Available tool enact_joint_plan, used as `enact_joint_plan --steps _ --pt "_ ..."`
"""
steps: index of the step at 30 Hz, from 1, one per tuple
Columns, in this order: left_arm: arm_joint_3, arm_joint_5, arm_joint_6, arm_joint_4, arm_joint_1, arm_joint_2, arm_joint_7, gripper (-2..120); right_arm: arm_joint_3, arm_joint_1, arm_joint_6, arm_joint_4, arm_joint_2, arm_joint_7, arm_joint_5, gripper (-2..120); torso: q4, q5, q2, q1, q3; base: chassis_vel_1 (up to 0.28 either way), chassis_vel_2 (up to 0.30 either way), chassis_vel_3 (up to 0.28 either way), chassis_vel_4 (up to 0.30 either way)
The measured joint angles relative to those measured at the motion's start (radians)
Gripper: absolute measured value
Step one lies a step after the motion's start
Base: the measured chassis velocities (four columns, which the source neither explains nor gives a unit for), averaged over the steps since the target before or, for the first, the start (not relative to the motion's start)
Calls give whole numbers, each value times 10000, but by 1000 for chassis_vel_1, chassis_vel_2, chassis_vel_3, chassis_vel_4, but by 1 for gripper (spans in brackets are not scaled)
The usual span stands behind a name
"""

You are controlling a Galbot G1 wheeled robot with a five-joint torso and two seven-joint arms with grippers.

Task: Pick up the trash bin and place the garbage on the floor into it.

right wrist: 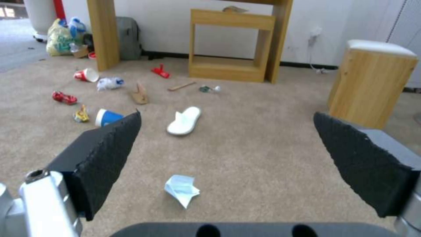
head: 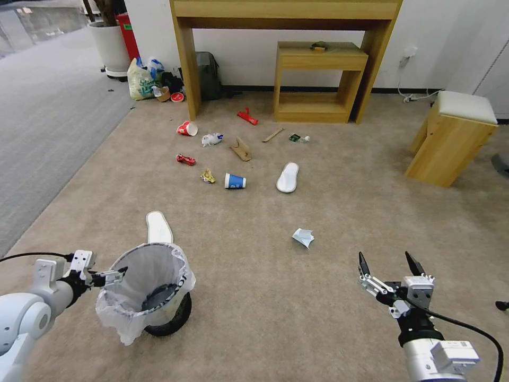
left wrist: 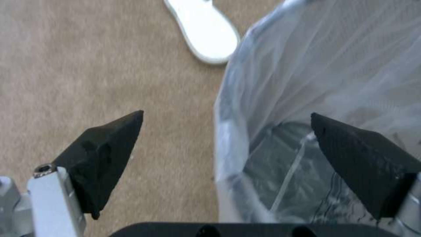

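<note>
Astride the left hand (left wrist: 226, 131), spread fingers flanked the trash bin (head: 159, 302) rim, likely light, its liner slippery.

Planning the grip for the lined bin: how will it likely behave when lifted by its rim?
The trash bin looks empty, so probably light. Its loose plastic liner may slip or bunch under a grip. The left gripper has open jaws straddling the rim. Held on one side only, the bin would likely tilt.

wood desk (head: 286, 21), small shelf (head: 318, 79), stool (head: 453, 138), backpack (head: 208, 74), plant pot (head: 108, 45)
</note>
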Motion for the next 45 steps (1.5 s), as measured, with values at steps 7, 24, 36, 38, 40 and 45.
enact_joint_plan --steps 7,24,36,38,40,45 --pt "179 171 -23 559 -188 -43 530 100 -80 23 -12 -62 77 93 19 100 0 -1 0 0 0 0 0 0 0" --pt "410 431 -40 1057 -483 -260 799 100 -99 4 153 -119 177 161 48 100 -1 0 0 0 0 0 0 0 0" --pt "527 493 -52 1293 -602 -340 950 72 -116 13 185 -120 182 182 13 100 0 2 0 -1 0 0 0 0 0" --pt "536 495 -53 1293 -605 -355 951 66 -117 15 186 -120 184 183 10 100 -1 2 0 -1 0 0 0 0 0" --pt "550 504 -55 1293 -604 -374 959 57 -118 14 202 -125 184 186 2 100 0 2 1 -1 0 0 0 0 0" --pt "555 540 -58 1297 -598 -391 1027 42 -118 14 227 -135 184 190 -4 100 -1 3 1 0 -1 0 0 0 0"
